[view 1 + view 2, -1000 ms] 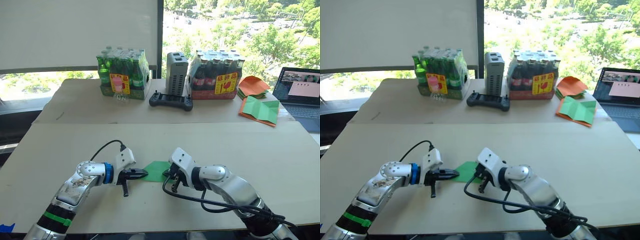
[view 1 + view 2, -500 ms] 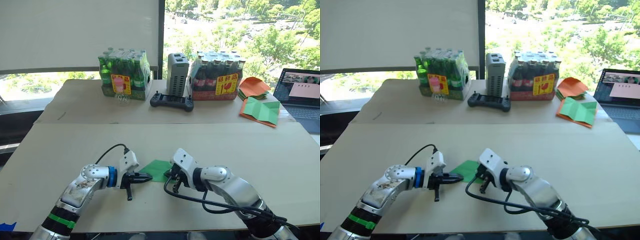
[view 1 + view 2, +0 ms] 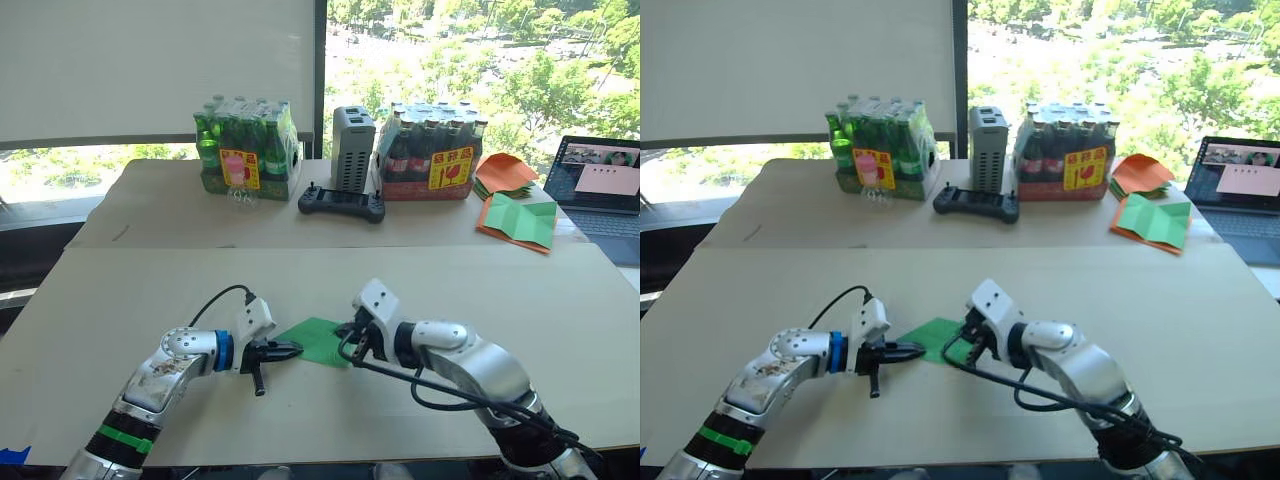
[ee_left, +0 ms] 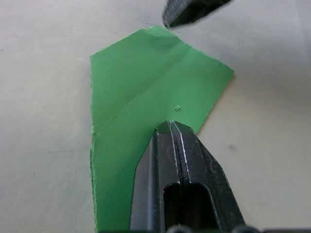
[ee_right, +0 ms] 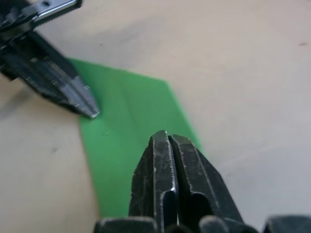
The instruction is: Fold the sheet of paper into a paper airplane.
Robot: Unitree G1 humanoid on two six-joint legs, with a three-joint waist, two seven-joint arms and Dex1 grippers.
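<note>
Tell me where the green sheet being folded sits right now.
The sheet of paper lies flat on the near table, centred between the left gripper on its left and the right gripper on its right, both with fingers shut.

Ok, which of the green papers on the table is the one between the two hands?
The plain green sheet in the middle of the near table; the other green sheet, orange-edged, lies far back by the laptop.
</note>
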